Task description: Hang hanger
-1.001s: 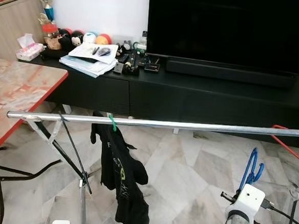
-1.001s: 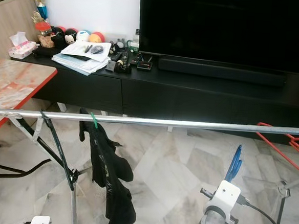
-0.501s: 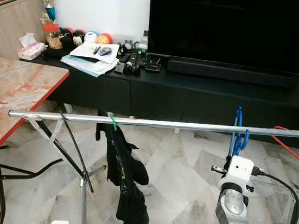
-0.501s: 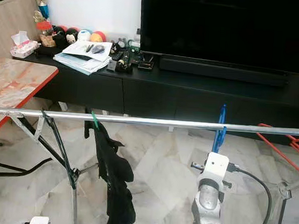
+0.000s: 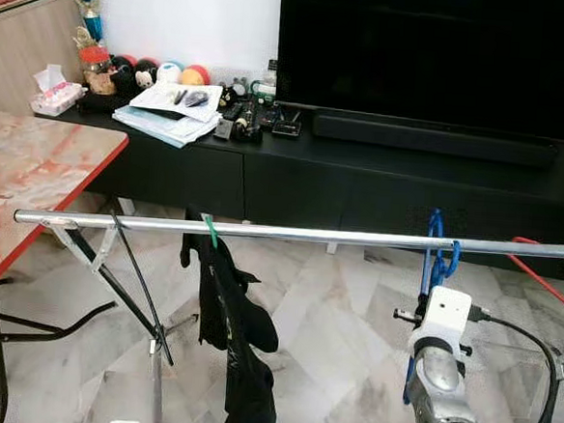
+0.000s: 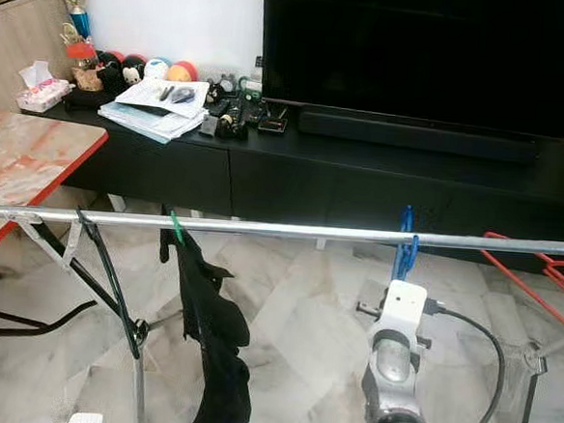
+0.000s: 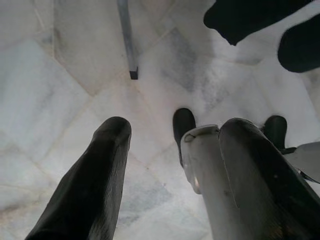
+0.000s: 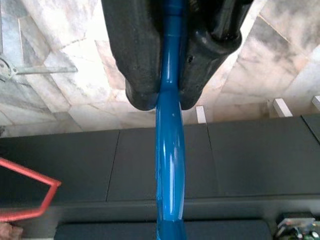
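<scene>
Hanger (image 5: 435,249) up at the rail (image 5: 290,233), blue hook looking draped over it beside the black garment (image 5: 235,334) — nearly home. Right gripper (image 8: 167,97) jaws clamped on the blue shank; just seating and release left. Left gripper (image 7: 175,150) low over the floor, jaws apart.

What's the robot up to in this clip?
The robot is hanging a blue hanger on the metal clothes rail. Its right pincer is shut on the hanger, with the hook raised to the rail; whether it rests on the rail yet is unclear. A black garment already hangs to the left. The left pincer is open, low over the marble floor.
</scene>
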Robot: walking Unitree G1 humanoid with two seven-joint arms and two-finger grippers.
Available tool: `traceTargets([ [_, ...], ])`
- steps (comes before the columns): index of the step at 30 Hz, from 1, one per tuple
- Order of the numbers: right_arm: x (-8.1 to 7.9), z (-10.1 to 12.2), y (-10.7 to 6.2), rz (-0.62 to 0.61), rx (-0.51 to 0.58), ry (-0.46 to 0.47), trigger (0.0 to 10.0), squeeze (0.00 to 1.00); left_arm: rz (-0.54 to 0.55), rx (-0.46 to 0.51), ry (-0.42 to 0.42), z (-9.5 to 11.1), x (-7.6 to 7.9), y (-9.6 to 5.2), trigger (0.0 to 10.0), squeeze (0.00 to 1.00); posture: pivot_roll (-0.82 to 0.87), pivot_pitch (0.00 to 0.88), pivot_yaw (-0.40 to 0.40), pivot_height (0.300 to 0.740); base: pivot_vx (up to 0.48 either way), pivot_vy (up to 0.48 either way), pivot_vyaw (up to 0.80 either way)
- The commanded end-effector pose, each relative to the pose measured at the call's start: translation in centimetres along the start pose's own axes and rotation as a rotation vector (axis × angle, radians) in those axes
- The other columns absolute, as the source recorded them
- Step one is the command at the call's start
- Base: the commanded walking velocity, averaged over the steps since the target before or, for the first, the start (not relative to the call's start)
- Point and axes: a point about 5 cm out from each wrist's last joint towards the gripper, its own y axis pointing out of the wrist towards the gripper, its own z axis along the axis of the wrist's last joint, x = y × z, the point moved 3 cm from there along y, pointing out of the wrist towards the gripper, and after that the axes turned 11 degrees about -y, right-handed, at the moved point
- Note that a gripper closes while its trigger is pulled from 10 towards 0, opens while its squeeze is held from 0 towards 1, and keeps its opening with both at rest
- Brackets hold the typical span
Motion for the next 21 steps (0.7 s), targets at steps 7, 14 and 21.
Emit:
traceTargets([
  [7, -1.4, -1.3, 0.0, 0.121, -0.125, -0.055, 10.0, 0.0, 0.009, -0.016, 0.008, -1.0, -0.1, -0.2, 10.0, 0.0, -0.04, 0.039, 0.026, 0.74, 0.0, 0.0, 0.0],
  [14, -1.4, -0.3, 0.4, 0.135, -0.099, -0.036, 10.0, 0.0, -0.002, -0.028, 0.003, -2.0, 1.5, -0.1, 10.0, 0.0, -0.04, 0.042, 0.029, 0.74, 0.0, 0.0, 0.0],
  [21, -2.1, -1.1, 0.2, 0.193, -0.173, -0.065, 10.0, 0.0, -0.011, -0.028, 0.001, -2.3, 2.4, 0.0, 10.0, 0.0, -0.04, 0.047, 0.028, 0.74, 0.0, 0.0, 0.0],
])
